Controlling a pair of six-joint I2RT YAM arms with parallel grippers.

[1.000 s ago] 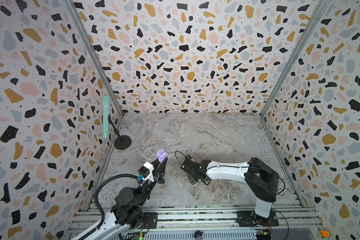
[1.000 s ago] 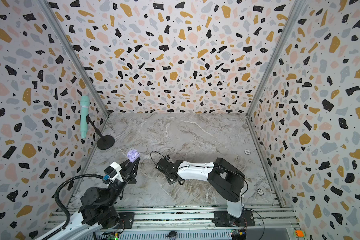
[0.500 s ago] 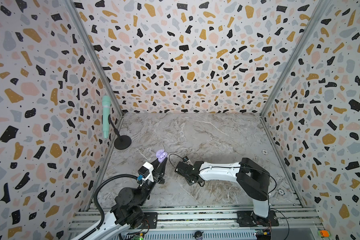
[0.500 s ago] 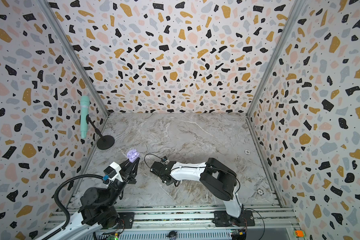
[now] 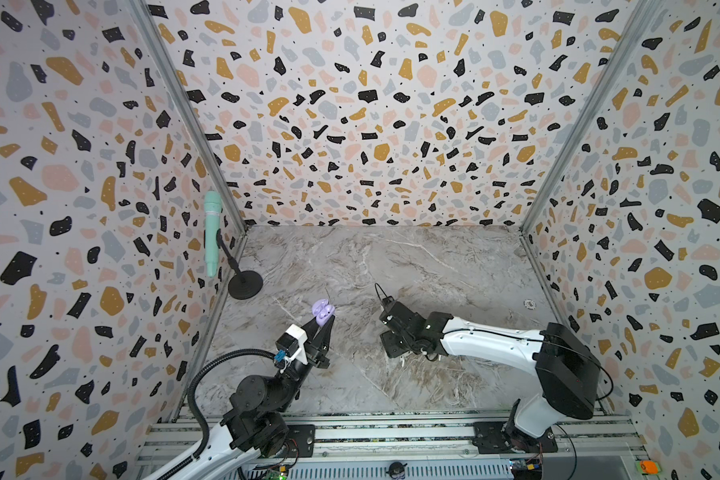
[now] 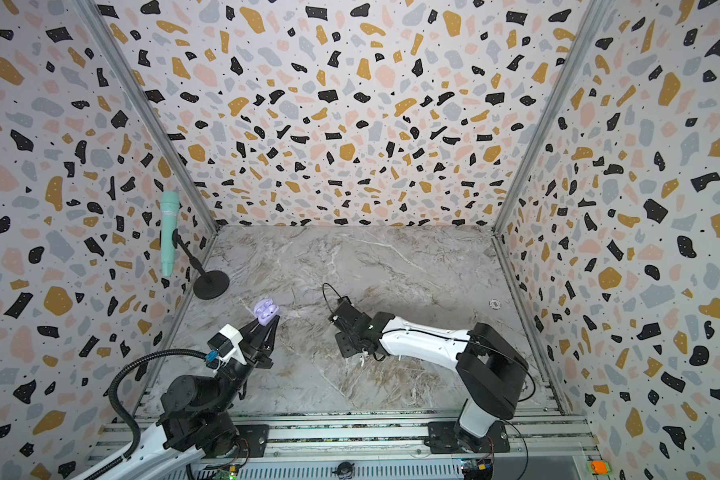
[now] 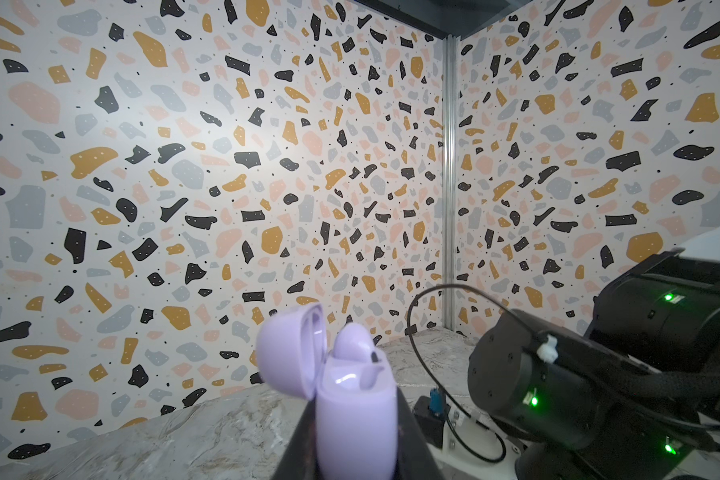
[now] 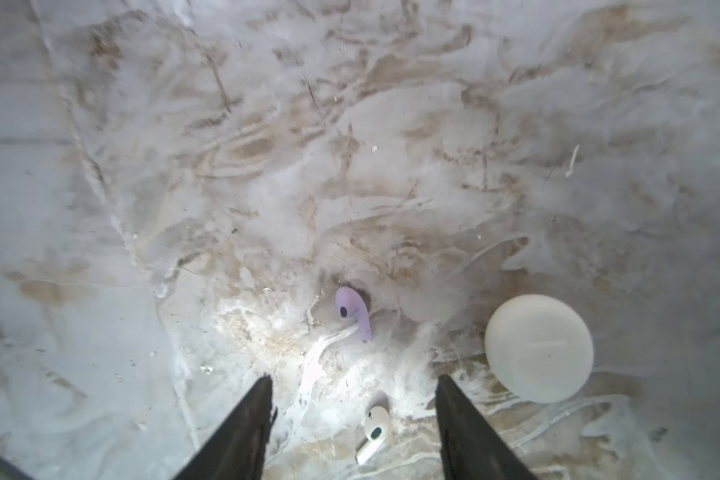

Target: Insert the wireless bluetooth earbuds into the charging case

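Hanging open above the grey marble tabletop [image 8: 142,208], your right gripper [image 8: 354,380] has the tiny white stemmed earbud [image 8: 373,432] under the gap between its black fingers [image 8: 242,432] and the pale lavender stemmed earbud [image 8: 352,311] just past the tips. Your left gripper [image 5: 324,323] clamps the lavender plastic charging case [image 7: 352,419] aloft, lid open, one lavender bud [image 7: 352,340] seated, presumably to offer the free socket.

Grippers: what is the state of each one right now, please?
Left gripper: closed on the open purple case.
Right gripper: open, jaws apart, holding nothing.
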